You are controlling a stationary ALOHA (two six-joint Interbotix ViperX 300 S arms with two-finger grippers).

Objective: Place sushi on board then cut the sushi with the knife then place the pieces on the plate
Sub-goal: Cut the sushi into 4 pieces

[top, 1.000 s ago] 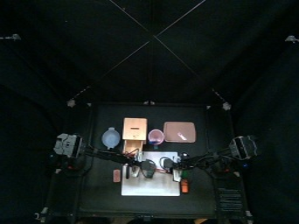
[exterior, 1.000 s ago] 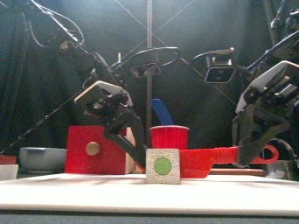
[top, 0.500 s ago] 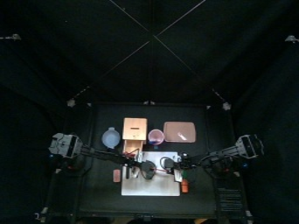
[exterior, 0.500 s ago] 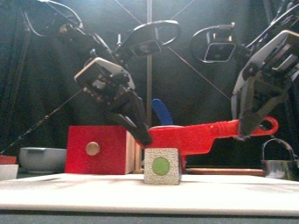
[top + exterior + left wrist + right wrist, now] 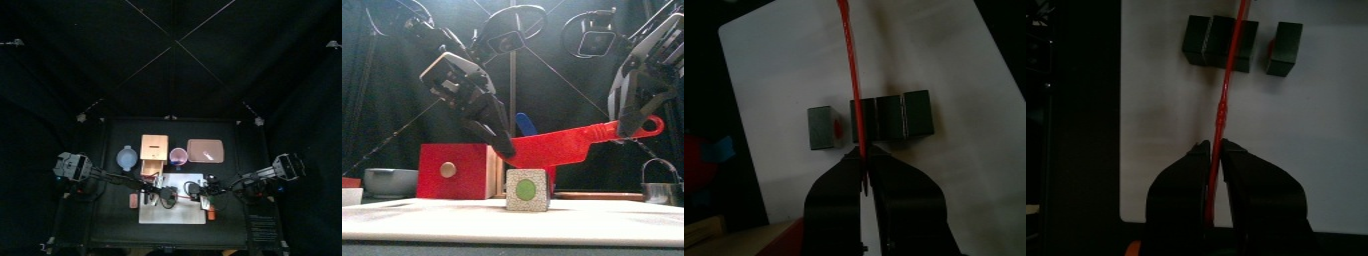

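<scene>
The dark green sushi roll lies cut on the white board (image 5: 174, 208): one piece (image 5: 822, 128) sits apart from the remaining block (image 5: 893, 116). From the front, the near piece (image 5: 528, 190) shows a green centre. A red toy knife (image 5: 563, 143) hangs tilted above the sushi, clear of it. My left gripper (image 5: 505, 150) is shut on the blade end, and my right gripper (image 5: 625, 128) is shut on the handle end. In each wrist view the knife (image 5: 1224, 85) runs as a thin red line out from between the jaws (image 5: 861, 158), (image 5: 1217, 148).
Behind the board stand the wooden box with a red drawer front (image 5: 453, 170), the blue-grey bowl (image 5: 389, 180), the red cup (image 5: 178, 155) with a blue knife (image 5: 525, 125), and the pink tray (image 5: 205, 150). A metal cutter (image 5: 660, 182) stands at the right.
Both grippers have lifted the red knife from just behind the sushi, near the board, to well above it. The sushi pieces have not moved.
</scene>
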